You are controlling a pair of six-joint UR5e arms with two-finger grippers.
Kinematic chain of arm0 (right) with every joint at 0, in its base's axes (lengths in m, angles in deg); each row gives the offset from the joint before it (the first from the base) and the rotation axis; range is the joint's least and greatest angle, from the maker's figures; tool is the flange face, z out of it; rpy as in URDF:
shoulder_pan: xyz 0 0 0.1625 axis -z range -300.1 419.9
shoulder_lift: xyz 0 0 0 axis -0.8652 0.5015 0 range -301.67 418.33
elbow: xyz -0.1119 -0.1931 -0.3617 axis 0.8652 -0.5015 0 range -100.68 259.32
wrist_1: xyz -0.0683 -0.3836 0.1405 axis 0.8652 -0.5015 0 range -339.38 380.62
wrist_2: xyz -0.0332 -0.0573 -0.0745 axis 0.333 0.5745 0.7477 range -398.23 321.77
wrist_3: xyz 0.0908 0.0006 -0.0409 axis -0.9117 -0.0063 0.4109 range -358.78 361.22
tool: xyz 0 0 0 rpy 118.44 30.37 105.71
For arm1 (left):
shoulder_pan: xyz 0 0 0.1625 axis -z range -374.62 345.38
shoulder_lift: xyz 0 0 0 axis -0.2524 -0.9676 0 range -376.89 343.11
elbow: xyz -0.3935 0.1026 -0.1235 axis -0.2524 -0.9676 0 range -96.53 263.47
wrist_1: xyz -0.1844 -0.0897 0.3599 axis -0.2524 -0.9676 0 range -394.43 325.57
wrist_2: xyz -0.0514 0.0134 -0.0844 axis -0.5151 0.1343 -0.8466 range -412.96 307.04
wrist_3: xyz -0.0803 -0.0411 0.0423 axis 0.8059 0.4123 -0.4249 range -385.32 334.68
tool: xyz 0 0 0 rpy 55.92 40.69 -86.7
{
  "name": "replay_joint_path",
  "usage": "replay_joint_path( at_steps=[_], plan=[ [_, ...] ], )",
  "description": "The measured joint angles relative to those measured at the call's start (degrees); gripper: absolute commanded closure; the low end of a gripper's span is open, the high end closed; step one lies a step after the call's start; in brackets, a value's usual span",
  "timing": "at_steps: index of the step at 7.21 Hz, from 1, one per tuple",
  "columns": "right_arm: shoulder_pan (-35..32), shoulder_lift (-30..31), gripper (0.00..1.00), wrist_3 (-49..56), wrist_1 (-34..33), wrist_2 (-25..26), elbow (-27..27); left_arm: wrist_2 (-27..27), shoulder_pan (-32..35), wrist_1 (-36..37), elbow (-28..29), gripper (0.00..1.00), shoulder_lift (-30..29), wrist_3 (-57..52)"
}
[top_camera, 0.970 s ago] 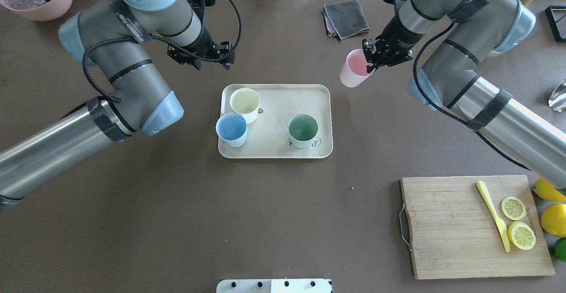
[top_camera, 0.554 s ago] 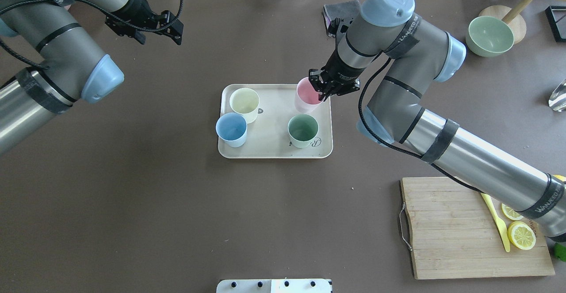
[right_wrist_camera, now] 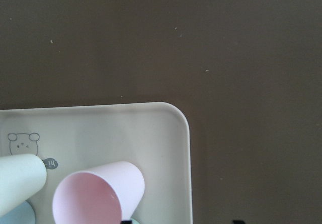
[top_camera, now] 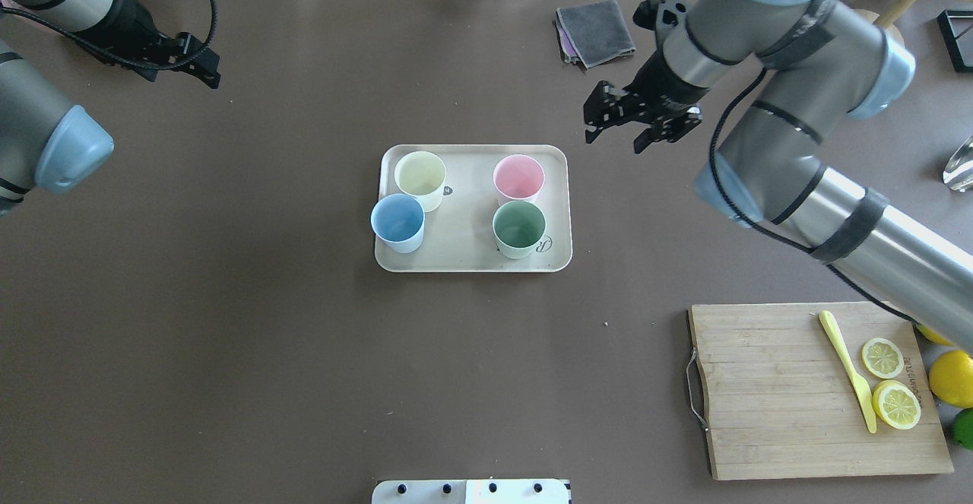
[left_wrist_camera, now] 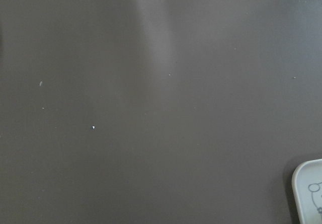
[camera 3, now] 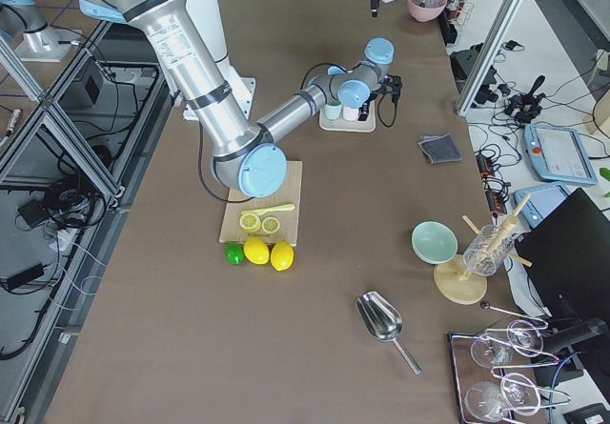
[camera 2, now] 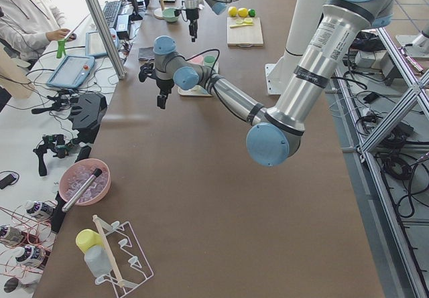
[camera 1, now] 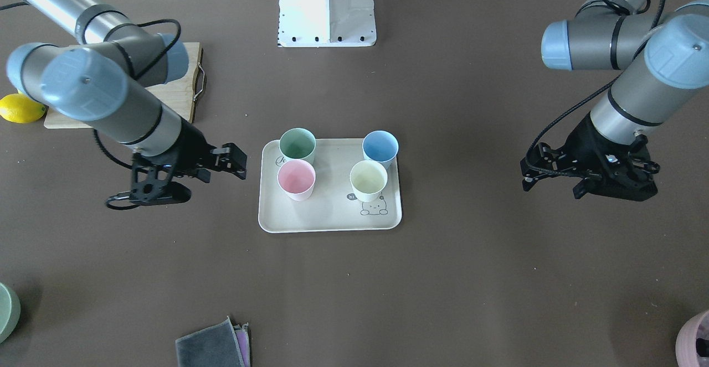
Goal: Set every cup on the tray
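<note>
Four cups stand upright inside the flat beige rectangular tray [top_camera: 465,239], which lies at the middle of the dark brown counter [top_camera: 304,352]. A pale yellow plastic cup [top_camera: 420,177] and a light blue plastic cup [top_camera: 397,222] are along the tray's left end as seen from overhead. A pink plastic cup [top_camera: 518,177] and a sage green plastic cup [top_camera: 519,227] are along its right end. Within each pair the cups are just beside each other; whether they touch cannot be told.

The right gripper [top_camera: 614,144] hangs above bare counter just past the tray's far right corner, near the pink cup but apart from it. Its fingers are spread and hold nothing, and its wrist view looks down on that corner and the pink cup's rim. The left gripper [camera 1: 549,183] is well off to the tray's other side over bare counter, its fingers also apart and empty.

In the overhead and front views no cup shows anywhere off the tray. The wooden cutting board [top_camera: 768,390] carries only lemon slices and a yellow knife. By this look the task is as good as finished: every cup in sight is on the tray and released, and all that seems left is for the arms to draw clear.
</note>
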Motion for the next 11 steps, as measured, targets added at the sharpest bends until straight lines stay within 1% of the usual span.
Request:
replay_joint_path(
  at_steps=[1,3,5,6,8,9,11],
  plan=[
    [-4.8,5.6,0.0,6.5,-0.1,-2.7,2.8,0.0,2.0,0.1,-1.8,0.02,4.0,-5.0],
    [-13.2,17.7,0.0,21.2,-0.1,-3.9,7.0,-1.5,8.2,0.1,-4.1,0.02,12.4,-18.5],
    [-20.4,28.1,0.0,36.8,-0.1,-3.8,8.3,-4.1,13.1,-0.3,-5.1,0.02,19.6,-29.7],
    [-23.0,31.8,0.0,42.9,-0.1,-3.4,8.2,-4.3,14.0,-0.3,-6.4,0.02,23.0,-32.5],
    [-25.8,35.6,0.0,49.1,-0.1,-2.4,8.0,-6.6,14.4,-0.6,-7.3,0.02,26.6,-33.7],
    [-26.2,36.2,0.0,50.2,-0.1,-1.9,8.0,-7.8,14.5,-1.9,-7.5,0.02,27.5,-33.9],
    [-26.4,36.4,0.0,50.8,0.0,-1.6,8.0,-8.5,14.4,-3.5,-6.6,0.02,28.8,-33.9]
  ],
)
